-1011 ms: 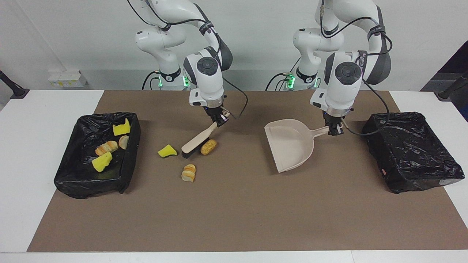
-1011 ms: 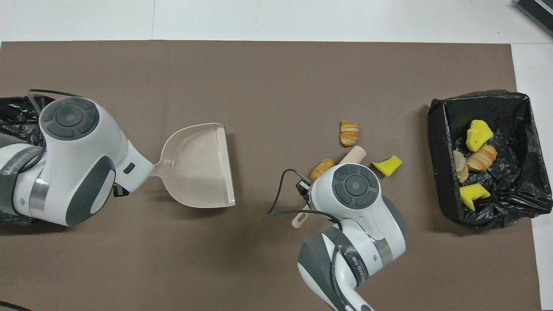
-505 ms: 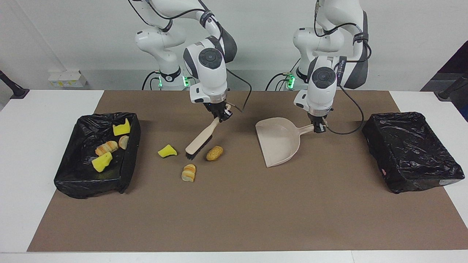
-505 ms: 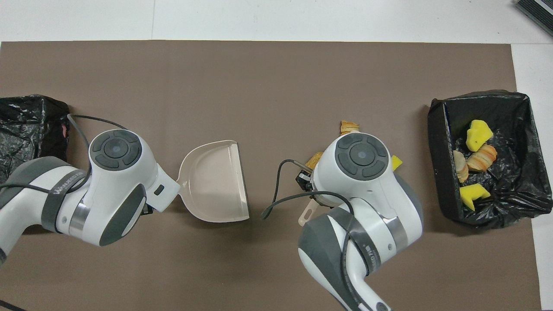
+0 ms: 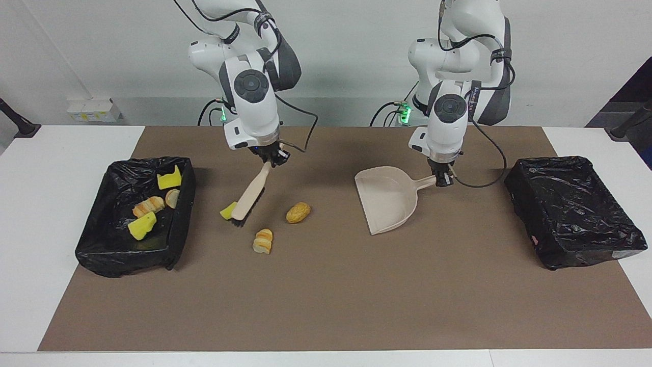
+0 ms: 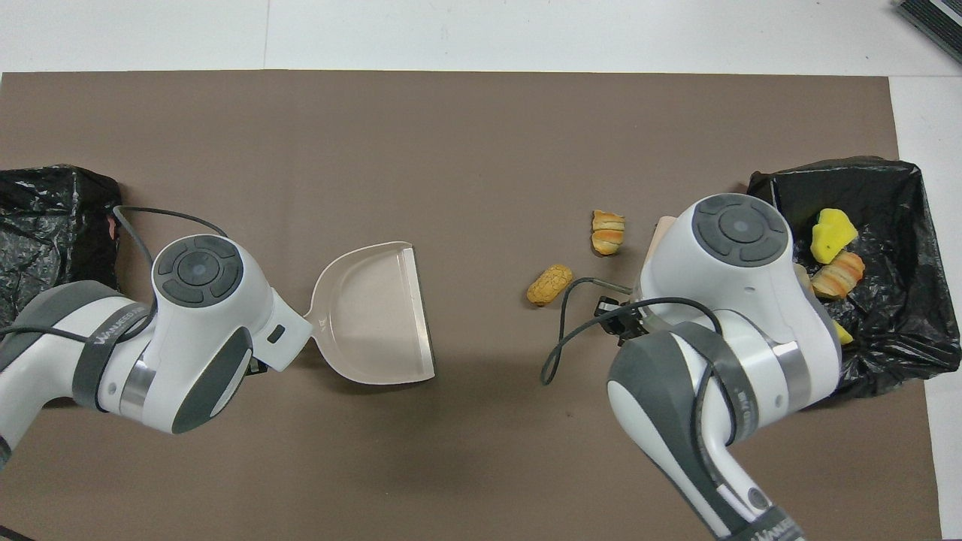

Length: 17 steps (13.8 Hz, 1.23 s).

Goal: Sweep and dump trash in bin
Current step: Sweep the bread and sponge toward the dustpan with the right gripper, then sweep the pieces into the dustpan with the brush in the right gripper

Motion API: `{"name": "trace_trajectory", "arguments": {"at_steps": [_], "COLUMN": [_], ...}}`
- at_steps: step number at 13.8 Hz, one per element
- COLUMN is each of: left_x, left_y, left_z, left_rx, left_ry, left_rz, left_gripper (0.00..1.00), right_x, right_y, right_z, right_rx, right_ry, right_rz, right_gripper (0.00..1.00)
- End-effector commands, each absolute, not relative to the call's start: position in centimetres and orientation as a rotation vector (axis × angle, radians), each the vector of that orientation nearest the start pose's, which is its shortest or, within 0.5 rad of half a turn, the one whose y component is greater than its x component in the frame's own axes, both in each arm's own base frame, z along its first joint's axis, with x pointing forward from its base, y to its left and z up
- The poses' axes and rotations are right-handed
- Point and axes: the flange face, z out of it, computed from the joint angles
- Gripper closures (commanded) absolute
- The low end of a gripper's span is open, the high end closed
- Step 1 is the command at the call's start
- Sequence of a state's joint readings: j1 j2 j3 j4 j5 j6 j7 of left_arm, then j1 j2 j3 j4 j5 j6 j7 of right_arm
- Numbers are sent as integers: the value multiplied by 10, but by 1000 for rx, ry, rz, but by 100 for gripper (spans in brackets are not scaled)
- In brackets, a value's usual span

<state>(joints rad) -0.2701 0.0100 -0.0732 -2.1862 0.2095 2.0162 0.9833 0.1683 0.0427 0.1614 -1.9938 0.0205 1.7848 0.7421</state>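
My right gripper (image 5: 275, 158) is shut on the handle of a beige brush (image 5: 249, 196). The brush slants down, and its dark bristles touch a yellow sponge chunk (image 5: 228, 210) of the trash. Two bread-like scraps (image 5: 298, 212) (image 5: 263, 240) lie on the mat between brush and dustpan, also seen from overhead (image 6: 549, 284) (image 6: 607, 231). My left gripper (image 5: 444, 179) is shut on the handle of the beige dustpan (image 5: 389, 199), whose mouth faces the scraps. The black-lined bin (image 5: 187, 193) at the right arm's end holds several scraps. In the overhead view the right hand covers the brush and the sponge chunk.
A second black-lined bin (image 5: 575, 209) stands at the left arm's end of the table, nothing showing in it. The brown mat (image 5: 326, 295) covers the table's middle; white table shows at both ends.
My right gripper swung the brush away from a bread scrap toward the right arm's end, up against the yellow chunk. My left gripper brought the dustpan toward the middle, then held still.
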Motion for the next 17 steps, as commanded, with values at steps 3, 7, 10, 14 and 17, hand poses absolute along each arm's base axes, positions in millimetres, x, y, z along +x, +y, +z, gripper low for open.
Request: {"name": "trace_trajectory", "arguments": {"at_steps": [3, 7, 10, 14, 17], "left_x": [489, 492, 491, 487, 487], "left_y": [-160, -159, -158, -157, -156], "left_z": [375, 375, 374, 368, 368], "left_rx": [-2267, -2268, -2275, -2352, -2355], "left_ry": [1946, 1942, 1936, 1833, 1828], "left_rz": [285, 258, 252, 205, 208], "left_gripper": [100, 100, 100, 100, 100], "right_x": [478, 472, 476, 476, 463], "right_y": [110, 86, 103, 187, 247], "right_z": [395, 373, 353, 352, 355], "right_rx": [-3287, -3328, -3328, -3284, -3234], "right_ry": [474, 457, 381, 181, 48], "right_rz": [408, 337, 329, 289, 295], "right_gripper": [100, 100, 100, 100, 100]}}
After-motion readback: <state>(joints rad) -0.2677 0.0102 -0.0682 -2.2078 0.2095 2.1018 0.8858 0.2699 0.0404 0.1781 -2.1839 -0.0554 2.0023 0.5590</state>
